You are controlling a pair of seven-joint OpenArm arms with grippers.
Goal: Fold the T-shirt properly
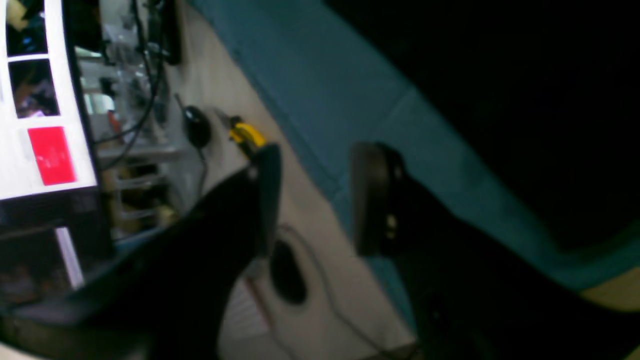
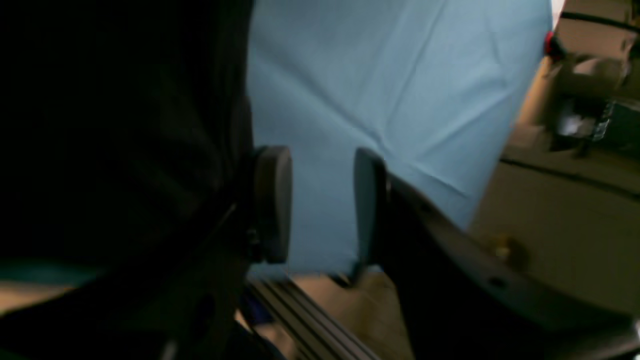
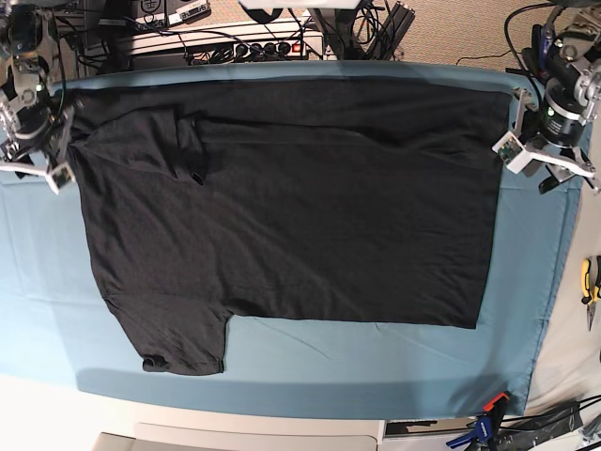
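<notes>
T-shirt: large plain black short-sleeved soft fabric T-shirt (image 3: 291, 207), spread flat across the teal blue table cloth (image 3: 329, 362), collar end toward the base view's left, hem toward its right.
Far edge: seemingly turned over along the top in the base view, one sleeve lying inward on the body near the upper left; hard to say whether a proper first fold or just bunched.
Near sleeve: sticking out at the lower left, not tucked.
Progress: early at best; body at full length, no lengthwise or crosswise fold completed.
Left to do: near side and sleeve to bring inward, then hem end to carry over toward the collar end, judging from the layout.
Left gripper (image 1: 315, 200): jaws apart, nothing between them, over the cloth edge beside the hem corner at the base view's right.
Right gripper (image 2: 320, 205): jaws apart and empty, dark fabric just beside one pad, at the collar-end corner on the base view's left.
Graphic: not visible; presumably face down or folded under.
</notes>
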